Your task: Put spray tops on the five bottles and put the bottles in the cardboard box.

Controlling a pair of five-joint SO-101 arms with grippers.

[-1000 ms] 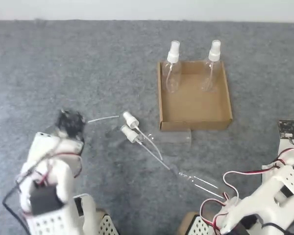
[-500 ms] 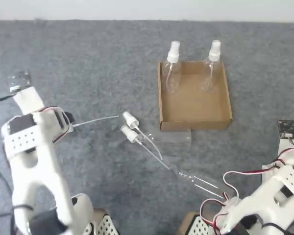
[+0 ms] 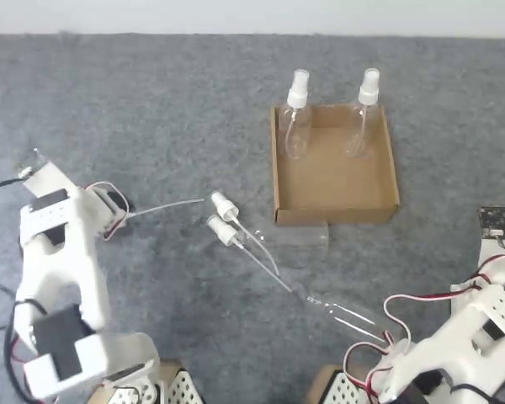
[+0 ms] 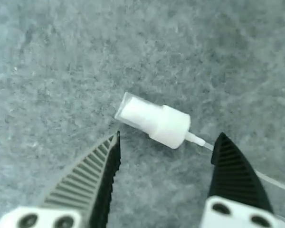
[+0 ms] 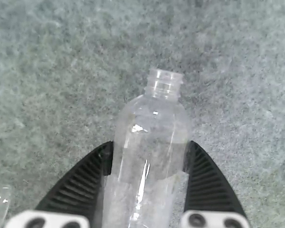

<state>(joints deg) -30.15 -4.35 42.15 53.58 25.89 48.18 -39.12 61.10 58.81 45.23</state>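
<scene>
The left gripper (image 4: pixel 169 142) stands wide open over the spray top (image 4: pixel 156 122) lying on the carpet (image 4: pixel 61 47), the right gripper (image 5: pixel 149 147) grips an uncapped bottle (image 5: pixel 152 118) — closing off-centre could roll the top away.

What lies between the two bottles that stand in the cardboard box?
Only the bare floor of the cardboard box, seen in the high view.

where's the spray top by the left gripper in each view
left wrist view: spray top lies on the carpet between the left gripper's open fingers.
high view: its dip tube runs out from under the left gripper; head hidden.
right wrist view: an uncapped bottle instead.
shared landmark: the dip tube.
</scene>
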